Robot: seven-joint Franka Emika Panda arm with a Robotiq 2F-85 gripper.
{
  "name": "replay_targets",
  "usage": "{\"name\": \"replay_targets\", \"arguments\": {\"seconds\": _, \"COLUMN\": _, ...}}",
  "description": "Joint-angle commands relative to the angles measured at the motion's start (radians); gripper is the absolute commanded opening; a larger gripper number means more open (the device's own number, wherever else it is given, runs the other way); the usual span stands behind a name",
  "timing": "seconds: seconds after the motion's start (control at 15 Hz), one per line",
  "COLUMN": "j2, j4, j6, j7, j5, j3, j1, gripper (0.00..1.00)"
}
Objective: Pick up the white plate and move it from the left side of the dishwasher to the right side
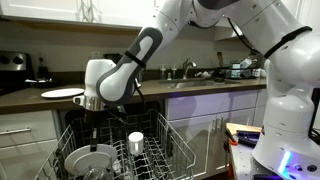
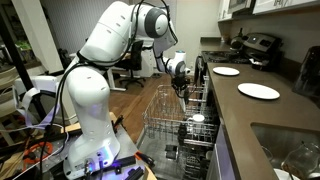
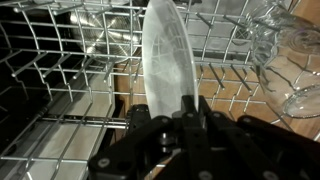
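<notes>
Your gripper is clamped on the white plate. In the wrist view one black finger presses on each face of the plate's edge, with no gap showing. The plate stands upright and is seen edge-on there, a narrow glossy blade rising from between your fingers. It sits among the tines of the wire rack.

In an exterior view your gripper points straight down into the open dishwasher. The white plate is directly beneath it, in the part of the rack toward that picture's left. From this angle you see its broad round face. The plate is down in the rack; you cannot tell from these views whether its lower edge rests on the wires.

A small white cup stands in the same rack, beside the plate and apart from it, toward the picture's right. In the wrist view clear glassware lies in the rack on the far side of the plate, not touching it.

Your arm reaches in from in front of the counter. One flat white plate lies on the counter near the dishwasher. In an exterior view two such plates lie on the counter beyond the rack.
</notes>
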Motion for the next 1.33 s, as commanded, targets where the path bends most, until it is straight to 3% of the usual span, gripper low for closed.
{"name": "replay_targets", "arguments": {"seconds": 0.0, "j2": -0.032, "j4": -0.03, "j6": -0.011, "j7": -0.072, "j5": 0.056, "j3": 0.053, "j1": -0.057, "gripper": 0.07}}
{"name": "replay_targets", "arguments": {"seconds": 0.33, "j2": -0.052, "j4": -0.042, "j6": -0.035, "j7": -0.114, "j5": 0.09, "j3": 0.089, "j1": -0.098, "gripper": 0.07}}
{"name": "replay_targets", "arguments": {"seconds": 0.8, "j2": -0.104, "j4": -0.045, "j6": -0.115, "j7": -0.095, "j5": 0.088, "j3": 0.071, "j1": -0.079, "gripper": 0.07}}
{"name": "replay_targets", "arguments": {"seconds": 0.87, "j2": -0.104, "j4": -0.04, "j6": -0.124, "j7": -0.092, "j5": 0.089, "j3": 0.067, "j1": -0.075, "gripper": 0.32}}
{"name": "replay_targets", "arguments": {"seconds": 1.0, "j2": -0.097, "j4": -0.031, "j6": -0.13, "j7": -0.095, "j5": 0.093, "j3": 0.066, "j1": -0.072, "gripper": 0.39}}
{"name": "replay_targets", "arguments": {"seconds": 1.27, "j2": -0.074, "j4": -0.018, "j6": -0.123, "j7": -0.106, "j5": 0.107, "j3": 0.073, "j1": -0.072, "gripper": 0.65}}
